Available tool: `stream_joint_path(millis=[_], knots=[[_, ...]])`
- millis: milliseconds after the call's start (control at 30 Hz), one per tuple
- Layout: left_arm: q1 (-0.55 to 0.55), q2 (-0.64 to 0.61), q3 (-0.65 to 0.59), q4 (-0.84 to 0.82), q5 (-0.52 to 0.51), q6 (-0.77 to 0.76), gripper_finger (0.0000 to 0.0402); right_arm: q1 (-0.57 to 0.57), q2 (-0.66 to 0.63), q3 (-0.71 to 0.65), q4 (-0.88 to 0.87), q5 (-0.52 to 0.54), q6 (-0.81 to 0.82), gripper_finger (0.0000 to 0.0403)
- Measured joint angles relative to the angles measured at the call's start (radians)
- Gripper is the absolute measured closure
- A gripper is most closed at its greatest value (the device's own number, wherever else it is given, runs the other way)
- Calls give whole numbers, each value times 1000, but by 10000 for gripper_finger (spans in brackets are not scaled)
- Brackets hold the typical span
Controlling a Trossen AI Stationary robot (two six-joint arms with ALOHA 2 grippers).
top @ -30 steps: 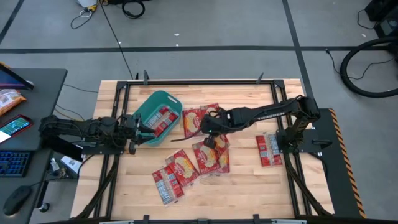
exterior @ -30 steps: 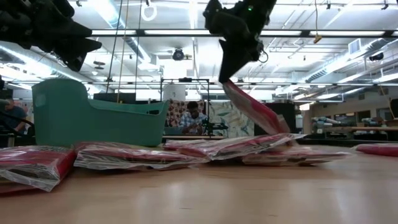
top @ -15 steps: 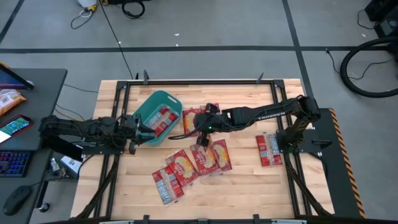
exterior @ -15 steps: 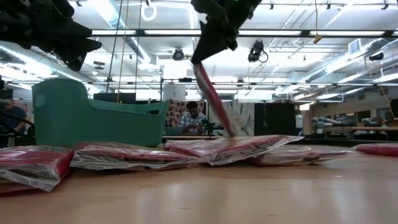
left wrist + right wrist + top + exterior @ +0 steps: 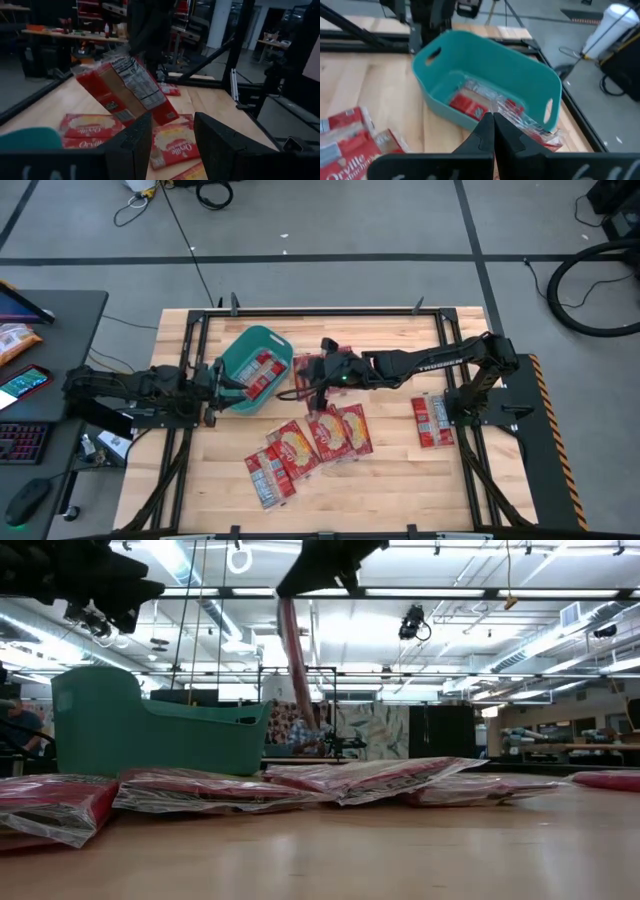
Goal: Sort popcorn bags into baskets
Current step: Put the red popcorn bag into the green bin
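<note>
- Right gripper (image 5: 322,370) is clamped on one popcorn bag (image 5: 125,89), in the air just beside the teal basket (image 5: 238,352), on its packet-pile side.
- Held bag hangs almost vertical from its top edge (image 5: 296,660). It's red, with a white-grey nutrition panel facing the left wrist camera.
- Basket is a rounded rectangular tub with raised walls and handle cutouts (image 5: 485,75); red packets in clear wrap already lie on its floor (image 5: 485,106).
- Loose bags (image 5: 320,435) lie flat on the wooden table (image 5: 400,480) beyond the held one, away from the basket. Red with a yellow-cream picture; some show white-grey panels.
- One more packet (image 5: 433,420) sits well apart, on the far side of the pile from the basket.
- Left gripper (image 5: 212,380) waits at the basket's opposite side, fingers (image 5: 131,145) parted, holding nothing.
</note>
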Motion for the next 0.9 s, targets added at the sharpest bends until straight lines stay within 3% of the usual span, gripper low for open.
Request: stream_joint_path(millis=[467,733,900], knots=[[1,1,-1,34,-73,43,251,-18,50,172,27,-19,-141,402],[1,8,-2,31,-68,-16,251,-60,184,287,90,-84,-211,402],[0,-1,-1,39,-11,-15,251,-83,280,404,129,-139,-277,402]])
